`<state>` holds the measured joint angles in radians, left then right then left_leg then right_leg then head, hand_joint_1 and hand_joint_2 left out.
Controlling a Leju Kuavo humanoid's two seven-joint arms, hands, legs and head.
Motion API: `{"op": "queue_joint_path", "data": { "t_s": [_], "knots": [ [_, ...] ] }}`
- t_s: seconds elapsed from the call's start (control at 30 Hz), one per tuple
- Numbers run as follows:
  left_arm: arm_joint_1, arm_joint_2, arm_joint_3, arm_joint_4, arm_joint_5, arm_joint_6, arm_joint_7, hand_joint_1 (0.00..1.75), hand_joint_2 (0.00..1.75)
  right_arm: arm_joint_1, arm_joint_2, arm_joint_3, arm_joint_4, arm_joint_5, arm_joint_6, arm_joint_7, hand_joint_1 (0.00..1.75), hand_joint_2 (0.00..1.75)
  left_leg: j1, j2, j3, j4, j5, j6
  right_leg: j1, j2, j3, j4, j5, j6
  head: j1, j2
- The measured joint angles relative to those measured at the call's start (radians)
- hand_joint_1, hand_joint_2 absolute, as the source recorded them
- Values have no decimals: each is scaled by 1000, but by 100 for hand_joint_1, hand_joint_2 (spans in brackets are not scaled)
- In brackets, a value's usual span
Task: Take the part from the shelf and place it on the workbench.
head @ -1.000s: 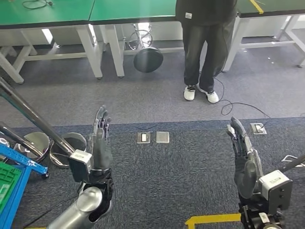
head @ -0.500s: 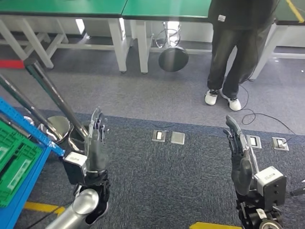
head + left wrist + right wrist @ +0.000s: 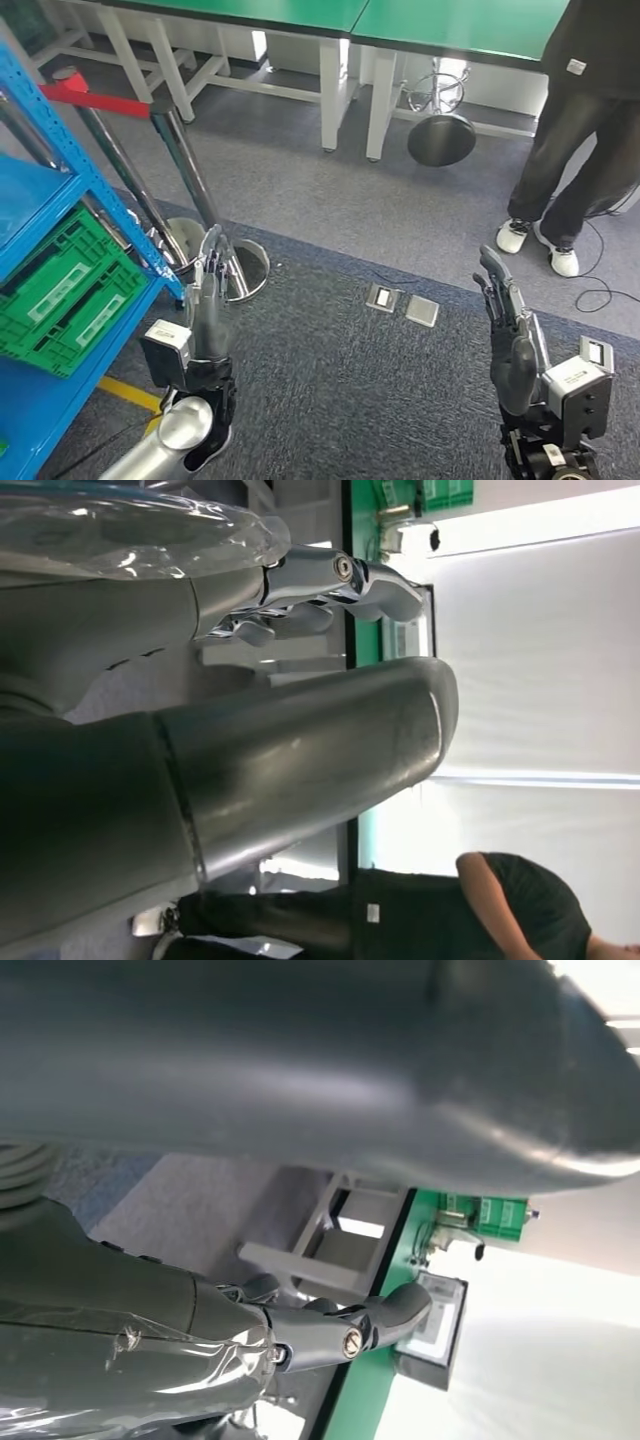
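A blue shelf [image 3: 90, 190] comes in at the left of the head view, and a green crate [image 3: 64, 295] lies on its lower level. I cannot make out a part in the crate. My left hand [image 3: 207, 300] is raised just right of the shelf's front corner, fingers straight and apart, holding nothing. My right hand [image 3: 509, 325] is raised at the right, fingers also straight and empty. In the wrist views the left hand's fingers [image 3: 317, 580] and the right hand's fingers [image 3: 332, 1330] are extended with nothing in them. Green workbenches [image 3: 317, 12] stand across the far side.
Barrier posts on round bases [image 3: 241, 265] carry a red band [image 3: 98, 100] beside the shelf. A person in dark clothes [image 3: 581, 130] stands at the right by the benches. A tipped stool [image 3: 441, 135] lies under a bench. Floor sockets [image 3: 400, 303] and a yellow line [image 3: 128, 393] mark the carpet.
The camera has turned left: the shelf and green crate have come further into view and the person has slid right. Both hands stay raised and empty.
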<state>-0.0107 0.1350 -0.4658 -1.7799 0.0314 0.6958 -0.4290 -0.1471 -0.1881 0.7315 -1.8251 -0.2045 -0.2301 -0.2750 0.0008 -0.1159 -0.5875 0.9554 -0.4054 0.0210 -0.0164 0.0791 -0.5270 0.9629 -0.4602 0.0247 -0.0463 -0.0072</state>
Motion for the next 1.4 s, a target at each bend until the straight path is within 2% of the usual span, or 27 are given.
{"op": "queue_joint_path", "data": {
  "t_s": [0.07, 0.1, 0.17, 0.23, 0.3, 0.33, 0.37, 0.43, 0.5, 0.57, 0.6, 0.63, 0.67, 0.73, 0.77, 0.8, 0.83, 0.9, 0.97, 1.03, 1.1, 1.17, 1.23, 1.3, 1.33, 1.37, 1.4],
  "knots": [
    [5, 0, 0, 0, -1, 0, 0, 0, 0, -2, 0, 0, 0, -1, 2, 0, 0, 0, 3, -22, -7, -3, 7, -14, 1, -13, 14, -16, -4, -5, 1, 0],
    [7, 1, 0, -1, -2, 0, 0, 0, 0, -3, 1, 1, 0, -1, 2, 0, 0, 0, 2, -15, -10, -1, 5, -19, 0, -25, 18, -22, 0, -9, 0, 0],
    [7, 1, 0, -3, -2, 0, 0, 0, 0, -5, 2, 0, 0, -2, 3, 0, 0, 0, -2, 36, -37, 54, -31, -30, -3, -53, 25, -36, 7, -17, -9, 0],
    [7, 2, 0, -4, -1, 0, 0, 0, 0, -5, 3, 0, 0, -2, 3, -1, 0, 0, 1, 91, -101, 185, -97, -40, -1, -80, 26, -40, 8, -22, -17, 0],
    [10, 2, 0, -4, 1, 0, 0, 0, 0, -4, 3, 1, 1, -2, 3, -1, 0, 0, 6, 104, -152, 286, -127, -48, 0, -109, 26, -40, 6, -24, -19, 0],
    [11, 2, 0, -4, 1, 0, 0, 0, 0, -4, 3, 1, 3, -2, 3, 0, 0, 0, 9, 108, -150, 283, -114, -51, 0, -122, 27, -39, 4, -23, -20, 0],
    [11, 2, 0, -4, 2, 0, 0, 0, 0, -4, 3, 1, 4, -2, 3, 0, 0, 0, 11, 115, -126, 238, -86, -53, -1, -135, 28, -39, 2, -21, -21, 0],
    [9, 2, 0, -5, 3, 0, 0, 0, 0, -5, 3, 1, 5, -2, 2, -1, 0, 0, 10, 153, -47, 91, -26, -52, 0, -156, 32, -36, -5, -13, -25, 0],
    [7, 2, 0, -6, 5, 0, 0, 0, 0, -5, 3, 1, 5, -3, 2, -1, 0, 0, 3, 180, -1, 3, -3, -40, 5, -174, 36, -33, -12, -3, -25, 0],
    [7, 2, 0, -7, 6, 0, -2, 0, 0, -6, 3, 1, 5, -4, 2, -2, 0, 0, -1, 164, 1, -6, -4, -25, 7, -192, 42, -32, -18, 7, -20, 0],
    [8, 2, 0, -7, 6, 0, -2, 0, 0, -6, 3, 1, 5, -4, 2, -2, 0, 0, 0, 153, 2, -7, -4, -20, 5, -191, 42, -30, -24, 13, -18, 0],
    [7, 2, 0, -8, 6, 0, -4, 0, 0, -7, 3, 1, 5, -4, 2, -3, 0, 0, 3, 142, 4, -10, -4, -14, 2, -176, 38, -15, -37, 18, -16, 0],
    [7, 2, 0, -9, 6, 0, -5, 0, 0, -7, 3, 1, 5, -4, 2, -3, 0, 0, 6, 132, 8, -12, -3, -8, 0, -152, 22, 22, -60, 21, -13, 0],
    [5, 1, 0, -10, 6, 0, -6, 0, 0, -5, 3, 0, 6, -4, 2, -3, 0, 0, 7, 111, 11, -13, -4, 1, -3, -100, -40, 157, -122, 24, -5, 0],
    [5, 0, 0, -10, 6, 0, -6, 0, 0, -4, 3, 1, 6, -5, 1, -3, 0, 0, 6, 99, 12, -13, -4, 3, -3, -90, -78, 228, -146, 25, -2, 0],
    [6, 0, 0, -10, 6, 0, -6, 0, 0, -3, 3, 1, 7, -5, 1, -3, 0, 0, 6, 86, 12, -12, -5, 3, -3, -86, -105, 274, -154, 26, -1, 0],
    [6, 0, 0, -10, 6, 0, -6, 0, 0, -3, 3, 1, 7, -5, 1, -3, 0, 0, 5, 72, 14, -12, -5, 3, -3, -84, -116, 283, -142, 25, -1, 0],
    [6, 0, 0, -10, 6, 0, -6, 0, 0, -3, 3, 1, 8, -5, 1, -3, 0, 0, 6, 41, 19, -11, -7, 2, -4, -73, -83, 187, -67, 20, 0, 0],
    [5, 0, 0, -10, 7, 0, -6, 0, 0, -4, 3, 1, 8, -5, 1, -3, 0, 0, 6, 13, 20, -7, -10, -5, -7, -29, -29, 56, -9, 13, 1, 0],
    [5, 0, 0, -11, 7, 0, -7, 0, 0, -5, 3, 1, 8, -5, 1, -3, 0, 0, 8, -9, 10, -3, -8, -16, -7, -2, -1, -1, -5, 8, 1, 0],
    [8, 1, 0, -11, 6, 0, -8, 0, 0, -6, 3, 1, 8, -5, 2, -3, 0, 0, 12, -24, -1, -3, -3, -29, -7, -20, 8, -13, -7, 1, 0, 0],
    [7, 3, 0, -11, 6, 0, -9, 0, 0, -7, 3, 1, 8, -5, 2, -3, 0, 0, 8, 20, -19, 31, -25, -41, -10, -46, 12, -22, -1, -9, -9, 0],
    [5, 3, 0, -11, 6, 0, -10, 0, 0, -7, 3, 1, 8, -5, 3, -2, 0, 0, 7, 85, -74, 145, -84, -49, -7, -73, 14, -26, 0, -16, -19, 0],
    [6, 3, 0, -11, 6, 0, -10, 0, 0, -6, 3, 1, 8, -5, 4, -2, 0, 0, 10, 104, -136, 266, -128, -54, -3, -102, 14, -26, -2, -20, -22, 0],
    [7, 3, 0, -11, 6, 0, -10, 0, 0, -6, 3, 1, 8, -5, 4, -2, 0, 0, 11, 107, -147, 286, -127, -54, -2, -116, 14, -26, -3, -20, -23, 0],
    [8, 3, 0, -11, 6, 0, -10, 0, 0, -6, 3, 1, 8, -5, 4, -2, 0, 0, 11, 110, -137, 266, -108, -53, -2, -129, 15, -26, -5, -20, -25, 0],
    [8, 4, 0, -11, 6, 0, -10, 0, 0, -7, 3, 1, 8, -6, 4, -2, 0, 0, 11, 116, -108, 211, -77, -50, -1, -141, 17, -26, -6, -19, -26, 0]
  ]
}}
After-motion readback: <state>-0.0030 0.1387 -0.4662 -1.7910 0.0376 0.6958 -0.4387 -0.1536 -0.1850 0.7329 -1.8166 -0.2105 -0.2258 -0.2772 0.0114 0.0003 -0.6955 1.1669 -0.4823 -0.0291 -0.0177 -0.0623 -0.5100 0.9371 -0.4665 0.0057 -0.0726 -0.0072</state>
